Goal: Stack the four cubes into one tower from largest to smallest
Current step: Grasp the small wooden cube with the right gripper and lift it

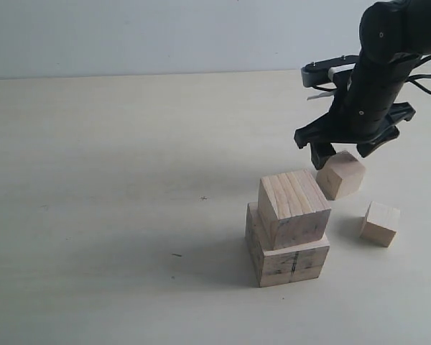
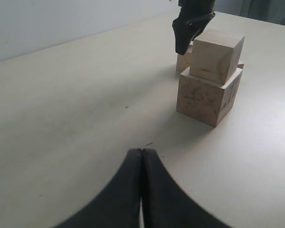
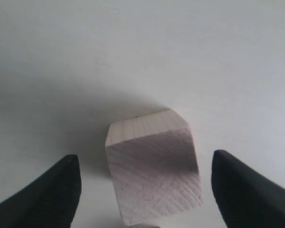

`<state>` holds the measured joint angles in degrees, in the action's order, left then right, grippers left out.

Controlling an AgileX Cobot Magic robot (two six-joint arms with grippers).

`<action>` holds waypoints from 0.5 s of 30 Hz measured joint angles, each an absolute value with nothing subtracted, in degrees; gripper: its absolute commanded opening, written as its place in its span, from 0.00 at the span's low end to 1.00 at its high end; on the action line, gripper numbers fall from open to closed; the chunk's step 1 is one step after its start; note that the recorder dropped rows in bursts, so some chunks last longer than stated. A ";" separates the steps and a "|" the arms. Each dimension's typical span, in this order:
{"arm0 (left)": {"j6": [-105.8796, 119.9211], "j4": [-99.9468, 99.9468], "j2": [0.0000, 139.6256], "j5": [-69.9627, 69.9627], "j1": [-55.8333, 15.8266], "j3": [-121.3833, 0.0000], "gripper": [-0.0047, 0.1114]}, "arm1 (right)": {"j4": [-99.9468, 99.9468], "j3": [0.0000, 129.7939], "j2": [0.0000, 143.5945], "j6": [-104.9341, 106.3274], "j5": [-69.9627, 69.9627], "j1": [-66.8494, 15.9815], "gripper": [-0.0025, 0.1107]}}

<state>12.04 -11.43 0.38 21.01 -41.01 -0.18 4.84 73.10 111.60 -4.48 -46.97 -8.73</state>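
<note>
The largest cube (image 1: 291, 260), with a dark seam on its side, rests on the table with the second cube (image 1: 293, 207) stacked on it, slightly turned; both also appear in the left wrist view (image 2: 208, 95) (image 2: 217, 54). The third cube (image 1: 340, 175) (image 3: 153, 165) lies on the table behind them. My right gripper (image 1: 347, 152) (image 3: 145, 185) hangs open over it, one finger on each side, not touching. The smallest cube (image 1: 380, 223) sits alone to the right. My left gripper (image 2: 141, 154) is shut on nothing, high over the table, well away from the stack.
The pale table (image 1: 115, 180) stretches bare to the left of the stack, with a few small dark specks (image 1: 175, 254). A light wall (image 1: 129, 36) stands behind its far edge.
</note>
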 measured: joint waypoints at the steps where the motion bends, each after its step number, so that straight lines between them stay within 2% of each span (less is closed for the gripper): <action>1: 12.04 -11.43 0.38 21.01 -41.01 -0.18 0.04 | 4.84 73.10 112.02 -4.48 -46.97 -8.73 0.66; 10: 12.04 -11.43 0.38 21.01 -41.01 -0.18 0.04 | 4.84 73.10 114.64 -3.65 -46.97 -8.73 0.65; 12: 12.04 -11.43 0.38 21.01 -41.01 -0.18 0.04 | 4.84 73.10 115.07 -3.65 -46.74 -8.73 0.62; 15: 12.04 -11.43 0.38 21.01 -41.01 -0.18 0.04 | 4.84 73.10 115.45 -3.65 -46.62 -8.73 0.51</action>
